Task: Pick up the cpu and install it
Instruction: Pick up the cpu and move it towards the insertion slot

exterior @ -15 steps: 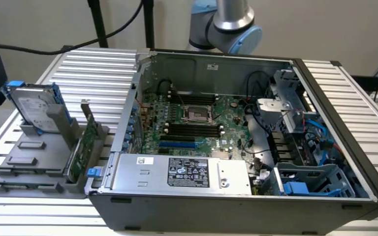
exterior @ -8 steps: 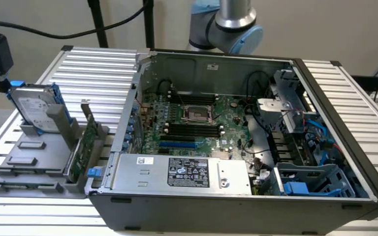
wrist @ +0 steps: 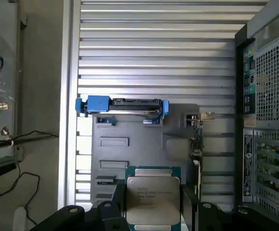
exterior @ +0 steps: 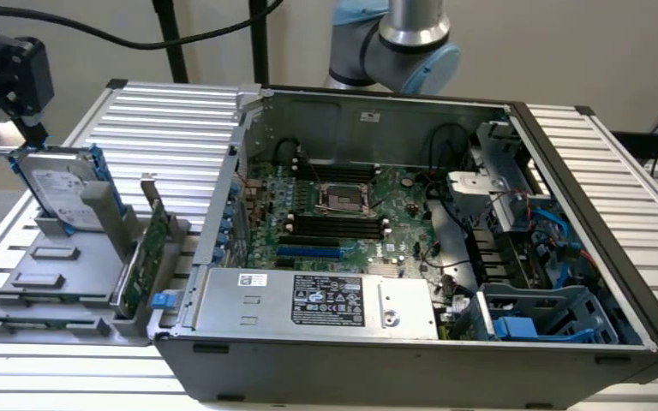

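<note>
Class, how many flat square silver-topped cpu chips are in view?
1. The cpu is held in the gripper, above the grey plastic holder tray. The motherboard socket looks empty; others may be hidden.

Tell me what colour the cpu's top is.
The cpu top is dull silver, with a green rim; best in the wrist view.

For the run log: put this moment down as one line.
hand: shut on cpu | place: above grey tray, near hard drive | socket: empty | case: open
</note>
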Tool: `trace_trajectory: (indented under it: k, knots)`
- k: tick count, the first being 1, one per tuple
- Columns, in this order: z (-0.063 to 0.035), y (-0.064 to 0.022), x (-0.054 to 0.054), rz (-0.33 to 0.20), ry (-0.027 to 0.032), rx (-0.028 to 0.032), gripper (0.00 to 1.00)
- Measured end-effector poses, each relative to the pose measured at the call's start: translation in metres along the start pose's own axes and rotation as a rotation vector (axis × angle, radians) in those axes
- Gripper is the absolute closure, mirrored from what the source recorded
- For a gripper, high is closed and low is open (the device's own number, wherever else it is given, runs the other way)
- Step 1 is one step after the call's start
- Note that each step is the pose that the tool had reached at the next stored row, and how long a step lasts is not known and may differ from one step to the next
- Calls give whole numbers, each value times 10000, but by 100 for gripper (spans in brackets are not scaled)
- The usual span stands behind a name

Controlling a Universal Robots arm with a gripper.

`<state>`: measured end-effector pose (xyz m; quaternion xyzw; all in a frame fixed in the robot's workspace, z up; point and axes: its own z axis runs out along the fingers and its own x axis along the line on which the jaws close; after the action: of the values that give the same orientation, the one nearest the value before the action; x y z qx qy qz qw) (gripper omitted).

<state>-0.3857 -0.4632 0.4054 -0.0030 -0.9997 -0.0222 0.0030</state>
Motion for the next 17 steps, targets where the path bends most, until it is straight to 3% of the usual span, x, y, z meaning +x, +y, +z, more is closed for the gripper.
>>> trace_trajectory:
  k: [17]
  knots:
    - [-95,28,-772,0,-1,-1,45]
